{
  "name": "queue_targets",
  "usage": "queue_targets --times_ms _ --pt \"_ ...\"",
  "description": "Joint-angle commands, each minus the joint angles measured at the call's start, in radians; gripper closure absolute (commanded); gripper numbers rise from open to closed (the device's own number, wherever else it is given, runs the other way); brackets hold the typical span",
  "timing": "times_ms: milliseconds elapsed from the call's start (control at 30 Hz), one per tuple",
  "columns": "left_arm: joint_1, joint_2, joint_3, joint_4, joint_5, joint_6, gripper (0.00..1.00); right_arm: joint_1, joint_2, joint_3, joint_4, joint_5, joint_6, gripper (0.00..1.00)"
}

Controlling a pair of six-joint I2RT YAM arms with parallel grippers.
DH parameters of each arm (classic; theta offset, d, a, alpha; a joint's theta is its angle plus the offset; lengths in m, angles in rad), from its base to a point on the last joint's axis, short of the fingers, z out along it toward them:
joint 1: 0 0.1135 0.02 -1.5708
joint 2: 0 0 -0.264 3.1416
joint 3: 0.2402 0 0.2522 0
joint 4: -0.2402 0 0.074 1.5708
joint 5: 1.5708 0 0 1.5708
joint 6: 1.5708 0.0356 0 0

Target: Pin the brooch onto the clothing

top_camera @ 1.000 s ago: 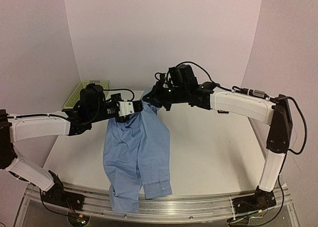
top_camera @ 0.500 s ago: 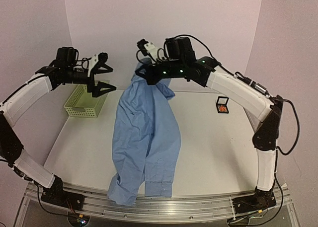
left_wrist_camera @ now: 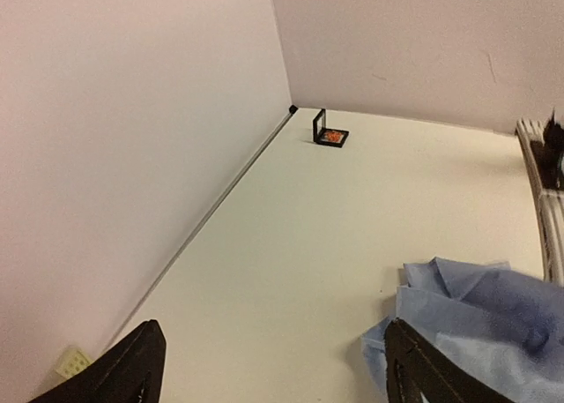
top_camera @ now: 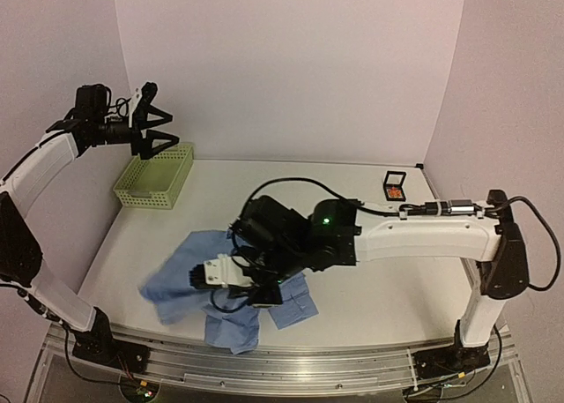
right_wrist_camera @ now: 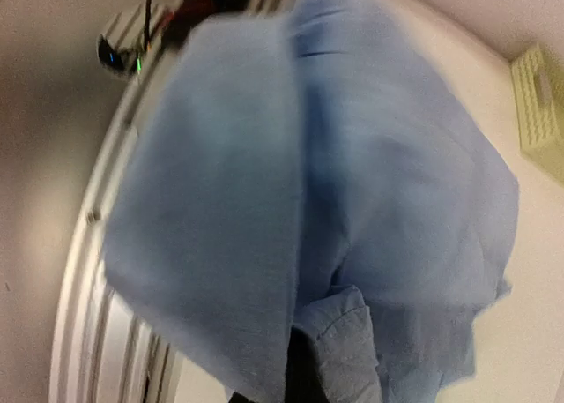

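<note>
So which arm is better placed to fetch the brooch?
Probably right: the brooch sits in its box on that side, though the right end effector is shut on the shirt. The left end effector is open but far left.

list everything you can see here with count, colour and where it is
shirt: one, light blue, crumpled on the near left of the table
brooch: one, orange, inside the box
box: one, black, lid up, far right corner of the table
basket: one, pale green, far left corner of the table
table: one, white, under everything
left gripper: one, black fingers, open, high above the basket
right gripper: one, low at the shirt, shut on it
</note>
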Motion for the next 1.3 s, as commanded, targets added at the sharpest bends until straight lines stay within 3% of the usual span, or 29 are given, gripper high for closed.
queue_targets --times_ms 0,67,167,267,533,667,733,900,967,1067,1167,1267 --pt "-0.179 -0.012 -0.146 -0.162 -0.116 0.407 0.17 -0.053 -0.183 -0.176 0.041 0.201 -0.053 1.0" --pt "-0.256 -0.032 -0.207 -0.209 -0.165 0.549 0.16 -0.054 -0.195 -0.22 0.083 0.228 -0.058 1.0" --pt "-0.285 -0.06 -0.262 -0.309 -0.141 0.708 0.15 -0.078 -0.184 -0.206 0.12 0.206 0.009 1.0" --pt "-0.337 -0.083 -0.331 -0.351 -0.197 0.801 0.15 -0.132 -0.161 -0.175 0.173 0.19 0.131 1.0" --pt "-0.452 -0.224 -0.583 -0.148 -0.269 0.866 0.09 -0.226 -0.14 -0.138 0.275 0.085 0.29 1.0" --pt "-0.526 -0.27 -0.698 0.038 -0.305 0.792 0.07 -0.236 -0.153 -0.158 0.309 0.072 0.306 1.0" --pt "-0.554 -0.25 -0.708 0.142 -0.328 0.727 0.09 -0.237 -0.152 -0.157 0.313 0.066 0.309 1.0" --pt "-0.57 -0.19 -0.644 0.125 -0.323 0.686 0.18 -0.237 -0.155 -0.159 0.316 0.066 0.309 1.0" --pt "-0.573 -0.187 -0.642 0.131 -0.323 0.688 0.26 -0.237 -0.155 -0.158 0.316 0.064 0.311 1.0" --pt "-0.574 -0.18 -0.633 0.106 -0.324 0.696 0.46 -0.237 -0.157 -0.155 0.316 0.062 0.318 1.0" --pt "-0.574 -0.176 -0.619 0.083 -0.324 0.696 0.73 -0.242 -0.168 -0.154 0.317 0.077 0.326 1.0" --pt "-0.574 -0.174 -0.588 0.113 -0.356 0.587 0.99 -0.27 -0.187 -0.146 0.316 0.091 0.367 1.0"
